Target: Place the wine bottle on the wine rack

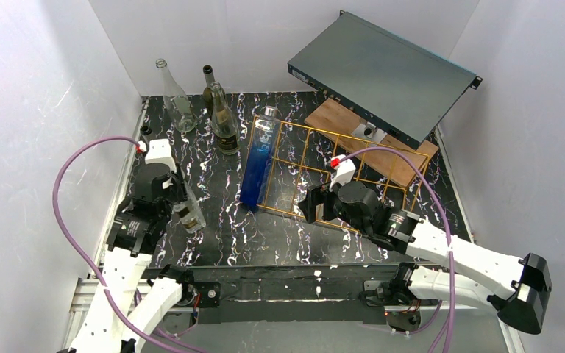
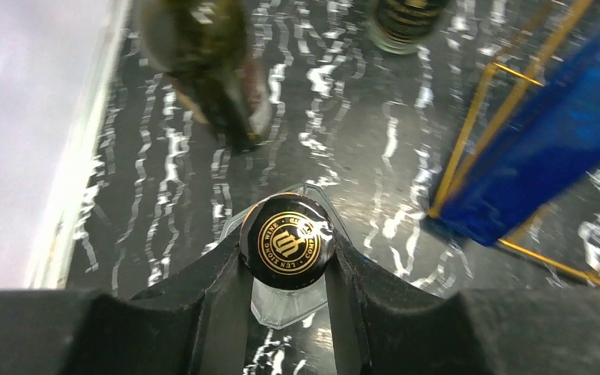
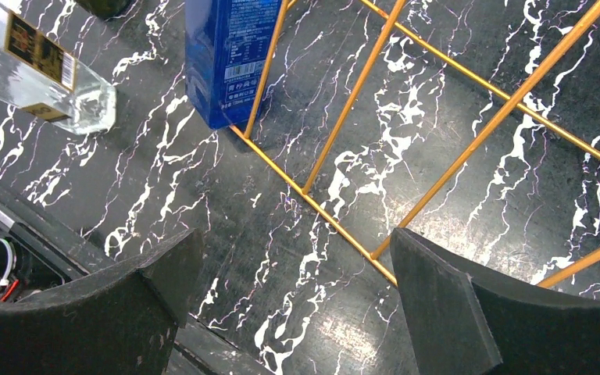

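1. The left claw point(image 2: 287, 272) was clamped on the neck of the wine bottle point(image 2: 287, 241) at the bench's point(image 1: 221, 235) near left. The bottle stood roughly upright, cap up, its body mostly hidden.
2. A blue bottle point(image 1: 257, 162) lay in the wine rack's point(image 3: 312, 201) leftmost slot.
3. The right claw point(image 3: 297, 289) hung with fingers apart over the rack's near edge.

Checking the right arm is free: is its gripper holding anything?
No, the right gripper stands open above the wine rack, with nothing in it.
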Motion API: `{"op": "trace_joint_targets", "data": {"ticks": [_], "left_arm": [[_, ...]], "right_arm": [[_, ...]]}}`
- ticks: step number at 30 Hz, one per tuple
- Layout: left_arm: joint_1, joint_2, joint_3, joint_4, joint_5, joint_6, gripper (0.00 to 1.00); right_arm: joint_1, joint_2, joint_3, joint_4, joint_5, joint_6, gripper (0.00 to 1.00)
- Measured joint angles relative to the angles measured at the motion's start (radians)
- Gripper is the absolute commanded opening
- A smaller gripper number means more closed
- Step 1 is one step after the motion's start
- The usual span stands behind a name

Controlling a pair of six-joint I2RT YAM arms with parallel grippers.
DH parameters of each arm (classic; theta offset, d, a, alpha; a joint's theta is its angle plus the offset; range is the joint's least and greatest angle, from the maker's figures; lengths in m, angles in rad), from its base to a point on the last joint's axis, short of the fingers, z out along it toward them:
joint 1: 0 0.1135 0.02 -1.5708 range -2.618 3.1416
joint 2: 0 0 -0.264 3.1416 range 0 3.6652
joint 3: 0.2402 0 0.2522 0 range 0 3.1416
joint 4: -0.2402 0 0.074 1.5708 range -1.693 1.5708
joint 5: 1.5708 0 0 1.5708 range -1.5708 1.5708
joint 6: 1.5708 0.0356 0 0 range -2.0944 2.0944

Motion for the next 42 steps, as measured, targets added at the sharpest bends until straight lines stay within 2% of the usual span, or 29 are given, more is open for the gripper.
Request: {"op": "trace_joint_targets", "data": {"ticks": [17,21,28,33,42], "left_arm": [[-0.003,0.097,0.029,0.068,0.736,0.009,0.0],[-0.038,0.108,0.029,0.104,0.835,-0.001,0.0],[-0.213,0.121,0.029,0.19,0.848,0.013,0.0],[-0.332,0.212,0.046,0.199,0.838,0.042,0.0],[-0.479,0.334,0.14,0.158,0.72,0.151,0.0]], "right_arm": [[0.0,0.032,0.0,0.008,-0.018,0.013,0.99],[0.0,0.037,0.0,0.013,-0.023,0.019,0.99],[0.0,0.057,0.0,0.031,-0.04,0.025,0.98],[0.0,0.071,0.0,0.03,-0.053,0.026,0.98],[0.0,0.064,0.0,0.032,-0.082,0.023,0.98]]}}
